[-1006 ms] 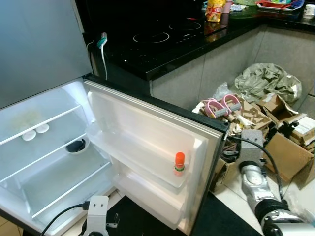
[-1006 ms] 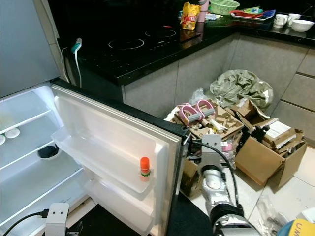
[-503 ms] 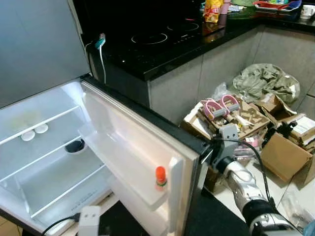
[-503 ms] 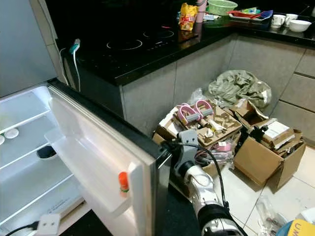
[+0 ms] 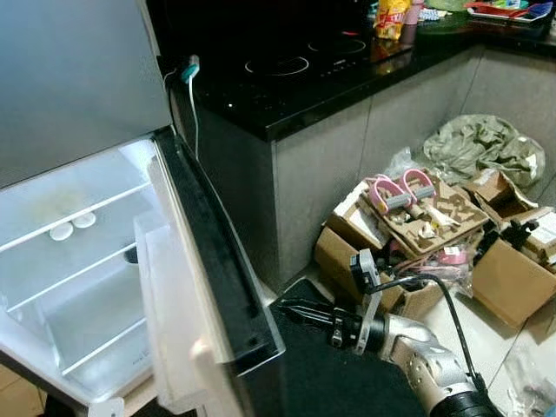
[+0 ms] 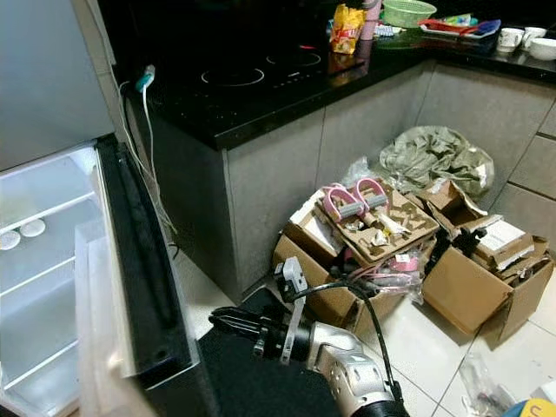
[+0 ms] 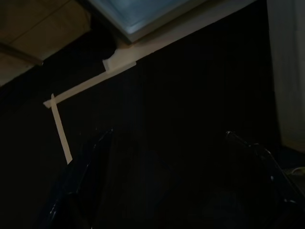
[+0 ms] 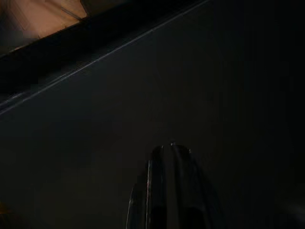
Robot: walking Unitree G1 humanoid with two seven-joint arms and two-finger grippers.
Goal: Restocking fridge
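The fridge door stood edge-on, half swung toward the lit fridge interior, with open floor between its outer face and the cardboard boxes. The right gripper was near that dark outer face, jaws clenched together, holding nothing. Left jaws spread apart in the dark wrist view.

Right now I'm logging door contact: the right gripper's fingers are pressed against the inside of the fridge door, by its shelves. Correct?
Not quite. The right gripper has its fingers just off the dark outer face of the fridge door, not the inside with the shelves. The right eye view shows it.
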